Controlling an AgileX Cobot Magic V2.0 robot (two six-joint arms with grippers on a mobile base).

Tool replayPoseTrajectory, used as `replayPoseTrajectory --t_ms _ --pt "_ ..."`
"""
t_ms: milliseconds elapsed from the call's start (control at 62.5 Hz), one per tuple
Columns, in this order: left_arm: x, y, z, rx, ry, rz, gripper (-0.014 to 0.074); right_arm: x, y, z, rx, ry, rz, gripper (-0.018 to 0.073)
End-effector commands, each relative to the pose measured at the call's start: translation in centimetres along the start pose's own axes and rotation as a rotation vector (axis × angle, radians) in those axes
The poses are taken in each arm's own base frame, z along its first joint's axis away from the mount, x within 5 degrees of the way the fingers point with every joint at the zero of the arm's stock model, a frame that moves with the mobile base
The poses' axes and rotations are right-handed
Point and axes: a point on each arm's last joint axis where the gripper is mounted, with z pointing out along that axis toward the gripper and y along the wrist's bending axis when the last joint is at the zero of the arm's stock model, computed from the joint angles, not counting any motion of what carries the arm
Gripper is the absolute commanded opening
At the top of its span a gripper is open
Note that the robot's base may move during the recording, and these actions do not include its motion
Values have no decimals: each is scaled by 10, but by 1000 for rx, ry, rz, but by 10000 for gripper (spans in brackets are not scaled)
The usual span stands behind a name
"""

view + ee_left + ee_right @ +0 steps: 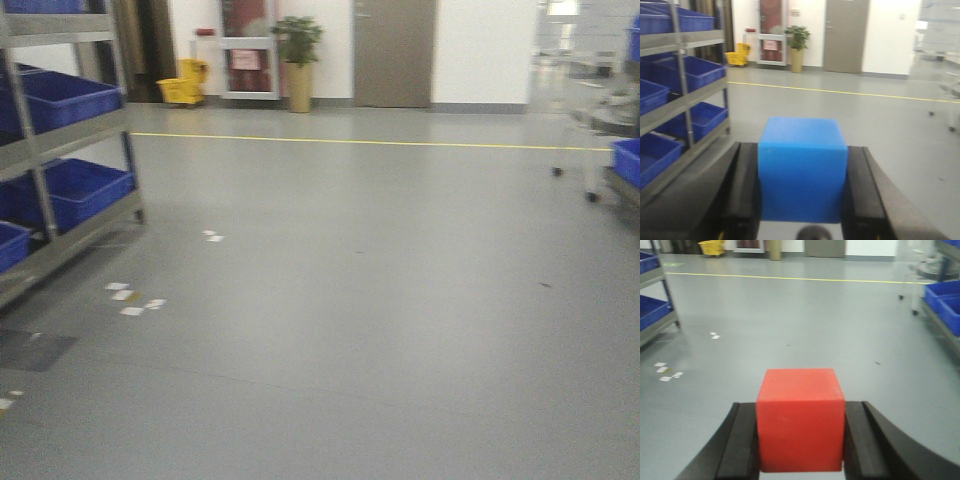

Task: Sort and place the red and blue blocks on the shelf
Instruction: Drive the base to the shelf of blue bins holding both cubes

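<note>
left gripper (802, 150) is clamped on the blue block (802, 172), right gripper (800, 407) on the red block (800, 425), and the shelf (695, 97) sits off left, nearer the left arm

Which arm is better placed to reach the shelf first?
Left, probably: its end effector holds the blue block with the shelf close alongside; the right wrist view shows that shelf farther off.

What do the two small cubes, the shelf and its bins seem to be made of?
The blue block: matte, even colour, no glare; probably foam or matte plastic. The red block: same look, likely the same material. The shelf: dull grey with a brushed sheen, probably steel. The blue bins: smooth, moulded rims; plastic, it seems.
</note>
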Motion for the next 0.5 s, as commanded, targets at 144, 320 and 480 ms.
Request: replayPoseTrajectory --t_ms 144,320,480 --pt "-16 1 0 -15 -100 -16 123 -17 1 -1 -5 -107 -18 51" --pt "-16 1 0 -15 -100 -16 123 -17 1 -1 -5 -107 -18 51" --pt "-16 1 0 -15 -100 -16 123 -17 1 -1 -5 -107 -18 51"
